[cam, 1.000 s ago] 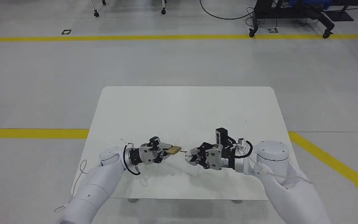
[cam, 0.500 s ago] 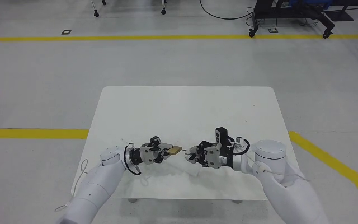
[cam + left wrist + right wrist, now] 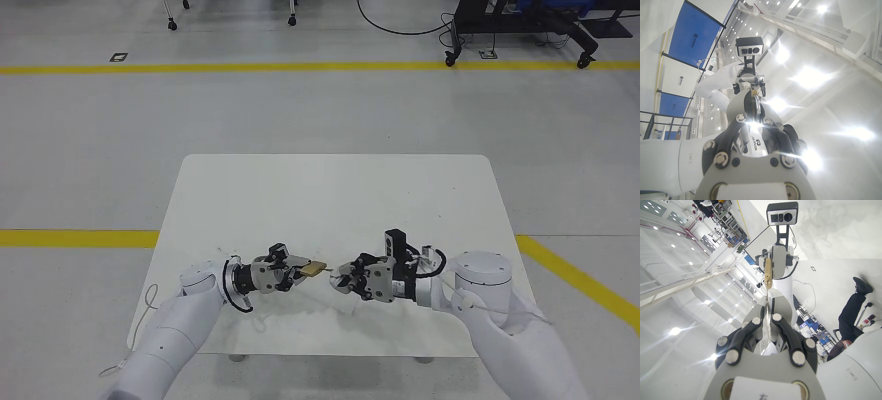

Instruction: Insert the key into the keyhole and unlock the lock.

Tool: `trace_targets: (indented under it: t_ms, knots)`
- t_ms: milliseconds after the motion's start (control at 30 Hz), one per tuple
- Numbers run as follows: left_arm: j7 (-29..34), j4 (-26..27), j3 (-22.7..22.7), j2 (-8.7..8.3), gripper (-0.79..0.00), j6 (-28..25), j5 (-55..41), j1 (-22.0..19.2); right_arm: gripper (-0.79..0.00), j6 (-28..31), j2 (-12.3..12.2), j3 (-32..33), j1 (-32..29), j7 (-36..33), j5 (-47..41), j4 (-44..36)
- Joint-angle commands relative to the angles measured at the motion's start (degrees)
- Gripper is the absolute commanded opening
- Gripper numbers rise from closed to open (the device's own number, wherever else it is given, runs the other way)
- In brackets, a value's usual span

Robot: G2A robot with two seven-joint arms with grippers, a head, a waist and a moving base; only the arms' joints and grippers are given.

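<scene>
We see a dark logo line on the blue wall panel, dark print on the white panel next to it, a dark wordmark on the palm of the left gripper, small letters on the left wrist casing, and a cut-off mark on the right wrist label.

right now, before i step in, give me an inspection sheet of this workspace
surface: white rectangular table, both arms over its near edge
job's things: brass padlock in the left hand, off the table; thin silver metal key in the right hand, tip near the keyhole end, insertion unclear
clutter: nothing seen
hands: left shut on padlock, right shut on key
cables: black cable loops at left wrist and right wrist; black floor cable
surroundings: yellow floor lines; dark wheeled cart
</scene>
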State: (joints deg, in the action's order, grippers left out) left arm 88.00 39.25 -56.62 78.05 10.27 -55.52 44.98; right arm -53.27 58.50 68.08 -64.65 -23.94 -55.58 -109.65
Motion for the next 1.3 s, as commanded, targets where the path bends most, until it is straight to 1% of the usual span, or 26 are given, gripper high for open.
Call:
trace_targets:
  t_ms: [0,767,1067,1267]
  knots:
    - [0.0,0.07,-0.01,0.03,-0.785,0.03,0.02,0.02,-0.785,0.02,0.02,-0.11,0.11,0.15,-0.13,0.06]
    - [0.0,0.94,-0.18,0.07,-0.785,-0.11,0.46,0.48,-0.785,-0.64,0.08,-1.11,1.08,1.29,-0.72,0.68]
    - [0.0,1.59,-0.1,-0.15,-0.785,0.01,0.29,0.78,-0.785,-1.74,-0.07,-1.12,2.02,-0.37,-1.09,1.63]
    - [0.0,1.57,0.03,-0.31,-0.785,-0.14,0.65,0.72,-0.785,-2.35,-0.24,-1.85,2.58,-0.67,0.6,1.72]
